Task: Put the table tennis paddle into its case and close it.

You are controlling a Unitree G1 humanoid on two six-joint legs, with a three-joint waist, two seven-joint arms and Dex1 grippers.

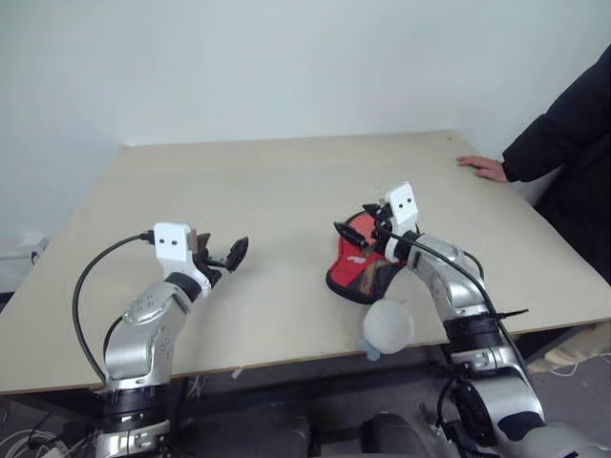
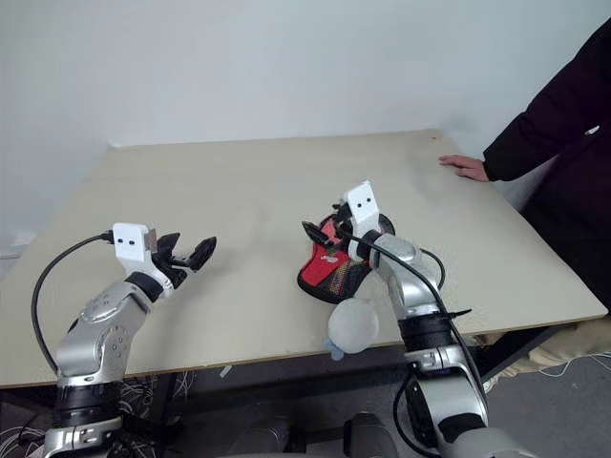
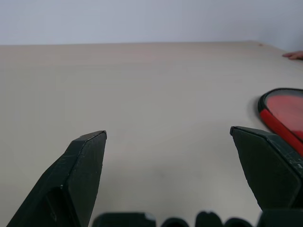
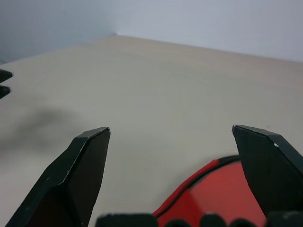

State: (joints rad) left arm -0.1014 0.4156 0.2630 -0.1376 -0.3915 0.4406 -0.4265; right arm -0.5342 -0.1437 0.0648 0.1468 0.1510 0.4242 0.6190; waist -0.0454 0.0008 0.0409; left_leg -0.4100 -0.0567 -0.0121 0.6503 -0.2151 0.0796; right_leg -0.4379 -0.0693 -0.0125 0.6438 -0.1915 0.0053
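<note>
The soft red, black-edged paddle-shaped case [image 2: 329, 267] lies on the pale wooden table [image 2: 258, 191]. The right gripper [image 4: 170, 137] hovers over it, fingers spread wide and empty. The left gripper [image 3: 168, 142] is likewise open, well apart.

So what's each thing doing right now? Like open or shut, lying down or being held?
Left gripper: open, empty, above bare table.
Right gripper: open, holding nothing, over the case.
Case: lying flat on the table, red side up, not held; open or zipped, can't tell.
Grey-white ball: at the near table edge, beside the case.
Person's hand: resting flat on the far right of the table.
</note>
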